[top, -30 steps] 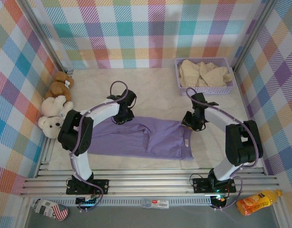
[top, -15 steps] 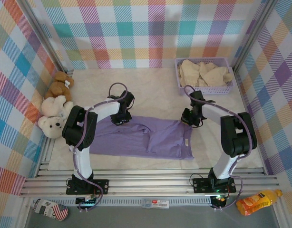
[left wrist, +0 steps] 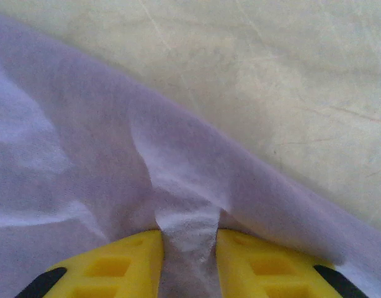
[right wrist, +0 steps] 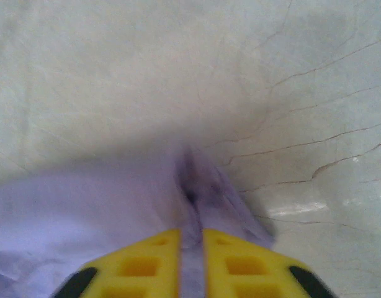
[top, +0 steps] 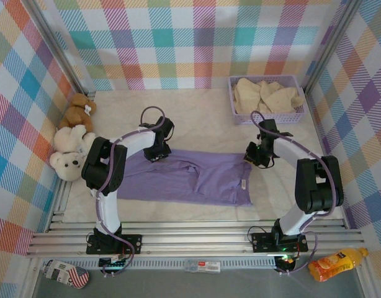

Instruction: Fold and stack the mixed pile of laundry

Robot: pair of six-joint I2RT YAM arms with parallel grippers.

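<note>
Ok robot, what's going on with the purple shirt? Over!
Left gripper partly open over purple shirt, far edge. Right gripper pinching its far right corner. Shirt spread on table; cream garment in basket. Teddy bears well aside.

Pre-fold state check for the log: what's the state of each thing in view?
purple shirt: laid out flat, wrinkled, far edge pinched at right end
left gripper: partly open over purple shirt
right gripper: shut on purple shirt
basket: upright
cream garment: crumpled inside basket
teddy bears: lying together, untouched
</note>
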